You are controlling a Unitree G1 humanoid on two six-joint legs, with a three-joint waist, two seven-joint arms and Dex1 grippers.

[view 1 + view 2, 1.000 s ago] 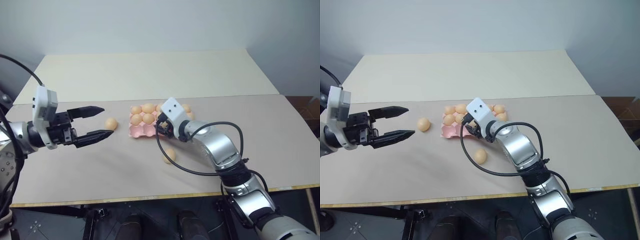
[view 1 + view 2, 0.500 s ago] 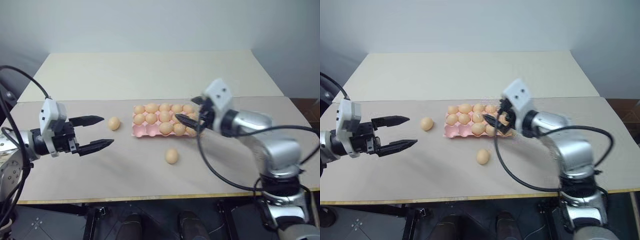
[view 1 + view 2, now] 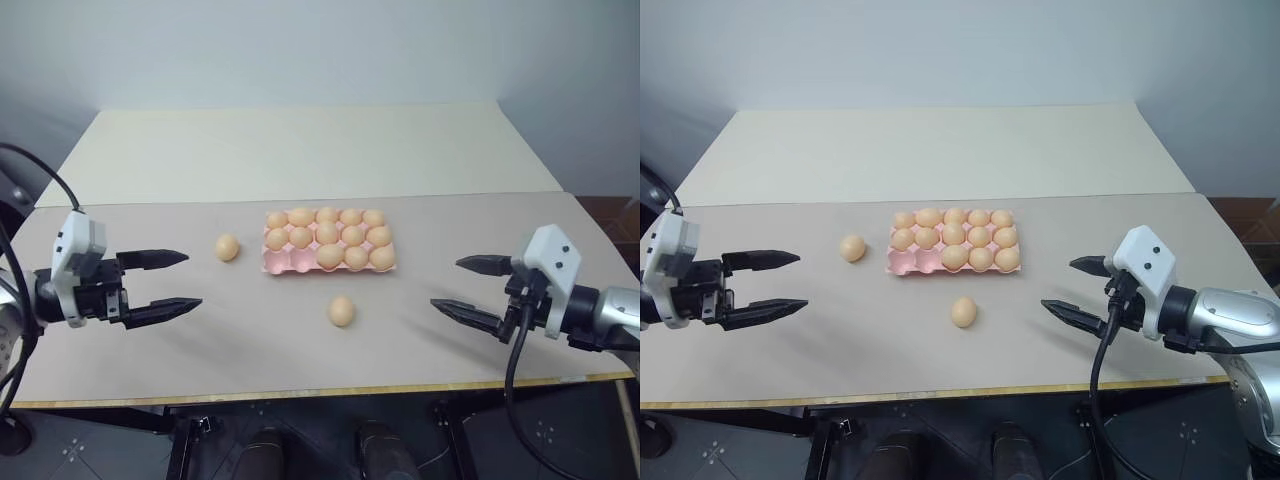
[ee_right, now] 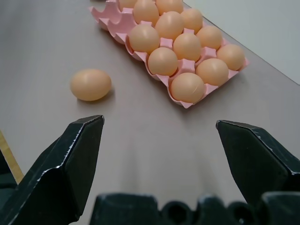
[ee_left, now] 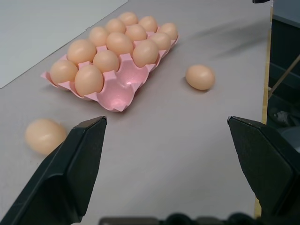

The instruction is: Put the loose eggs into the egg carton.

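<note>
**Thirteen in, two loose**

Egg carton (image 3: 329, 243) mid-table holds thirteen eggs, I think; two front-left cups empty. One loose egg (image 3: 227, 247) just left of it, another (image 3: 341, 311) nearer the front edge. Left gripper (image 3: 166, 282) and right gripper (image 3: 472, 289) both gape, empty. Right has withdrawn from the carton since earlier.

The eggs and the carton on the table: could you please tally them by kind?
Loose eggs: 2
Eggs seated in cups: 13
Egg carton: 1
Total: 16 things, 15 of them eggs
</note>
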